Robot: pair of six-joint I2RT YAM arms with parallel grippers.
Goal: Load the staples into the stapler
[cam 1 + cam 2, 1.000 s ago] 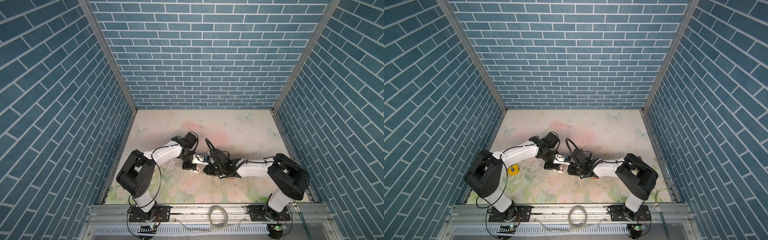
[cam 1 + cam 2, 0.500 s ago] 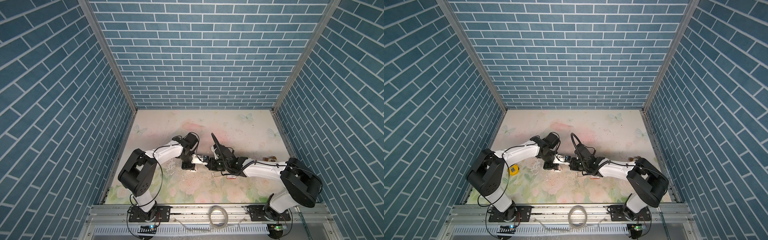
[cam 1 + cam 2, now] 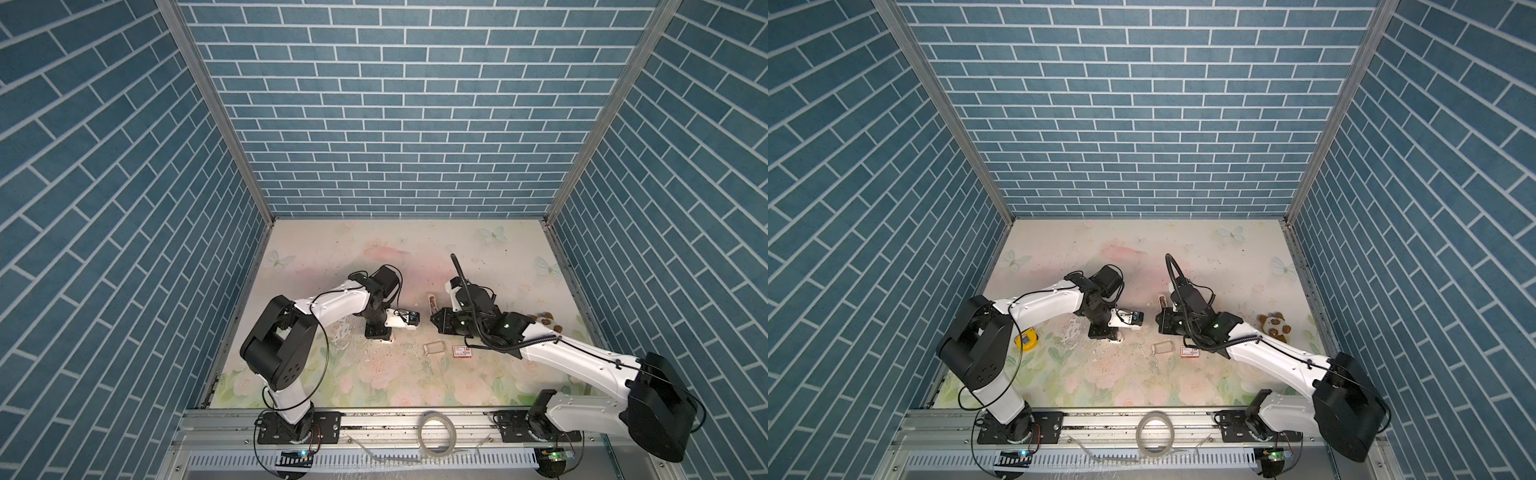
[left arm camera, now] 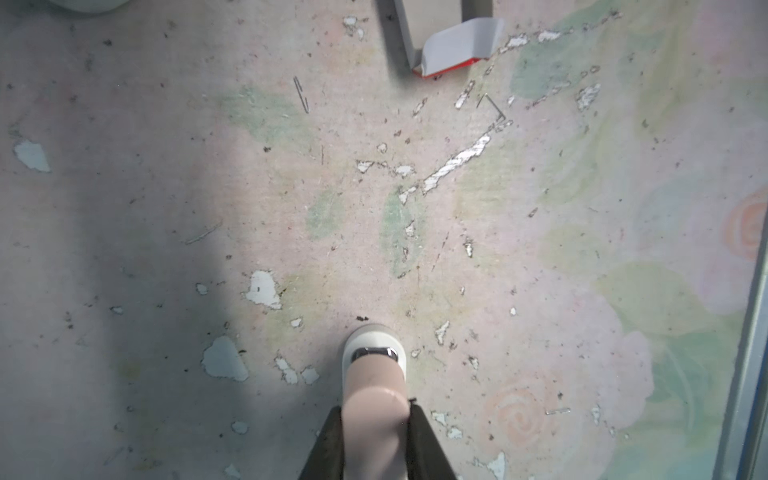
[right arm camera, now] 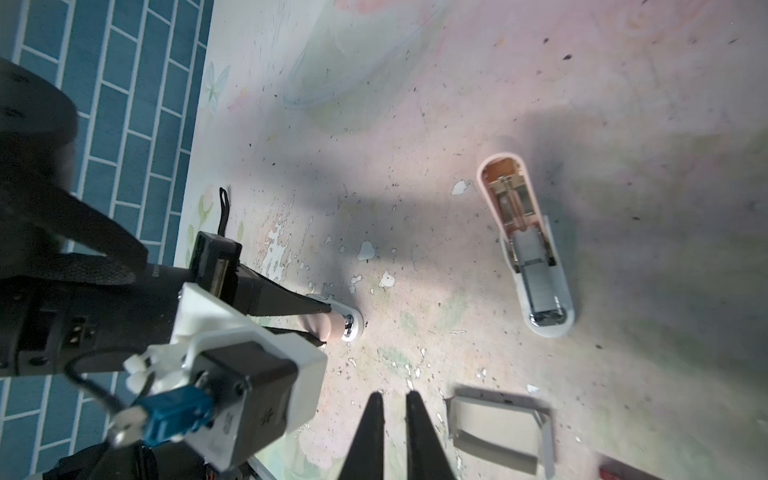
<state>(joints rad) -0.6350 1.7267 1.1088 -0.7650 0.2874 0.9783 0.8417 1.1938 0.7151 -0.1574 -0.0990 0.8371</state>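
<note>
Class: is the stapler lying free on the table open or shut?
Open. The stapler has its pink cover swung back flat, exposing the metal staple channel.

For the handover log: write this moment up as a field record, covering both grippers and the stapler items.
left gripper: shut on small pink-and-white stapler
right gripper: jaws narrowly apart, nothing between them
open stapler: lying on table, lid flipped back, ungripped
grey tray: on table, beside red-and-white box, not touching
</note>
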